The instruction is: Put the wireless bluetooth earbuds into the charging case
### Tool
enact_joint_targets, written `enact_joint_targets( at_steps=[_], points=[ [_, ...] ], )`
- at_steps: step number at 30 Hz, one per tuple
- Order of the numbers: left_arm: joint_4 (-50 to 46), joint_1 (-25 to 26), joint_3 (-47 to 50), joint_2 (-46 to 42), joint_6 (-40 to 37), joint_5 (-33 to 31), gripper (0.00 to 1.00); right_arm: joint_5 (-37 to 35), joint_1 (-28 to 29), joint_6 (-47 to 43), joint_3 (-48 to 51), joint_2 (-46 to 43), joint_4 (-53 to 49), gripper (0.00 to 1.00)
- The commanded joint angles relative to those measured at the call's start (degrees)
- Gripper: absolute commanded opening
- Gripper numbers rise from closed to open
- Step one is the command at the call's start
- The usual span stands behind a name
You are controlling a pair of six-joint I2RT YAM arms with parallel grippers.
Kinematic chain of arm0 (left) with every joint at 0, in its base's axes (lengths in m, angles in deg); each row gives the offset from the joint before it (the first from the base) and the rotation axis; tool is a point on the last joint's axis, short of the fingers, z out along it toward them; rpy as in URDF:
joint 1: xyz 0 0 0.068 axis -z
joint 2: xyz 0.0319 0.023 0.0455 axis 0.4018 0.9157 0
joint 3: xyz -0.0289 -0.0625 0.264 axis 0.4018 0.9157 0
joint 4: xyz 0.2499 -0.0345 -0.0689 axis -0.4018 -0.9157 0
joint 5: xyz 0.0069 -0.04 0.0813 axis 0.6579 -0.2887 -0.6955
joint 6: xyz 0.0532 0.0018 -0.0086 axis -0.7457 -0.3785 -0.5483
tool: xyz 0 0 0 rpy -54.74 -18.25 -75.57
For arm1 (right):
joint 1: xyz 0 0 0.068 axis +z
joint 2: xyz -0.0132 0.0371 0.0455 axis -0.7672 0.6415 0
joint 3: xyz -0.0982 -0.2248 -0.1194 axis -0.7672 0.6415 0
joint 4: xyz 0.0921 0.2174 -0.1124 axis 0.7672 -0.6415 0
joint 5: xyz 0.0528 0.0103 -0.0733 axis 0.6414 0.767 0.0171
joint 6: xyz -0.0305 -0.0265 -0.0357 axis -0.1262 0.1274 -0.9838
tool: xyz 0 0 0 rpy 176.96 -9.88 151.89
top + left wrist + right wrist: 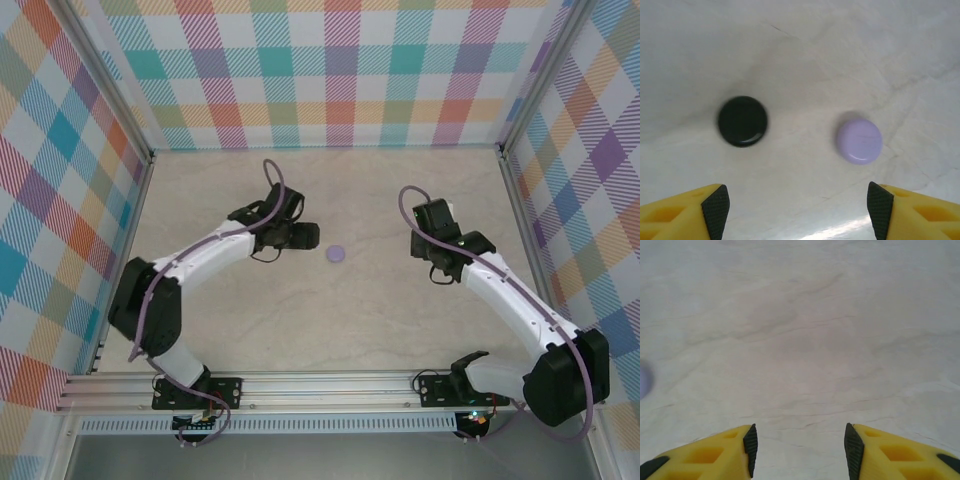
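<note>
On the tabletop: two small round cases lie flat on the pale marbled table [330,330], a black case [742,121] and a lavender case [859,141], side by side but apart, not touching.
Lids: both look shut, smooth tops facing up.
Earbuds: hidden. My guess is they sit inside the shut cases, though I cannot tell for sure.
Left gripper [797,210]: jaws spread wide with nothing between them, hanging well above the table, over the black case and left of the lavender one, so both discs sit framed between its yellow fingers.
Why there: it reads to me as letting go or lining up over the pair; which one I cannot say.
Right gripper [799,450]: also parted and empty, over bare table well to the right of the lavender case, whose blurred edge just shows at the far left of its wrist view.
Why there: probably parked clear so the other arm has room.
Writing: none legible; no logo or label on either lid, and the checked walls carry pattern only.
Task progress: looks near done, if the buds are indeed inside.
</note>
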Motion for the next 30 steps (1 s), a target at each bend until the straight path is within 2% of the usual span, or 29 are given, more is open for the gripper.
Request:
enact_joint_targets(
  at_steps=[1,6,10,13,17,20,23,27,30],
  points=[
    [-4.1,-3.1,4.7,-5.1,-4.4,-10.3,0.76,-7.3,-2.5,0.5,3.7,-1.5,6.0,0.55],
    [0.1,-8.9,12.4,-12.3,-7.0,-15.6,0.77,-6.9,-7.0,-0.8,9.8,-1.2,14.2,0.59],
    [8.4,-11.5,19.7,-17.1,-10.8,-19.2,0.79,0.2,-10.8,-4.5,14.5,-0.4,23.5,0.60],
    [19.4,-13.4,26.7,-19.7,-13.8,-20.0,0.87,5.8,-13.7,-6.6,19.2,-0.8,33.1,0.61],
    [30.7,-16.8,33.8,-19.9,-16.8,-16.4,1.00,12.1,-17.9,-8.5,22.4,0.0,40.1,0.64],
    [37.3,-18.9,37.4,-18.5,-18.4,-12.5,1.00,16.3,-20.2,-10.2,24.1,1.3,45.1,0.66],
    [48.6,-20.2,42.2,-17.3,-20.2,-9.0,1.00,20.7,-21.8,-12.0,27.1,2.1,53.0,0.67],
    [57.1,-21.9,45.1,-15.4,-22.6,-4.1,1.00,21.7,-22.2,-14.2,31.7,3.4,65.6,0.68],
    [67.0,-22.4,48.5,-14.3,-25.7,-0.8,1.00,24.1,-22.8,-15.0,31.8,5.1,68.5,0.68]
  ],
)
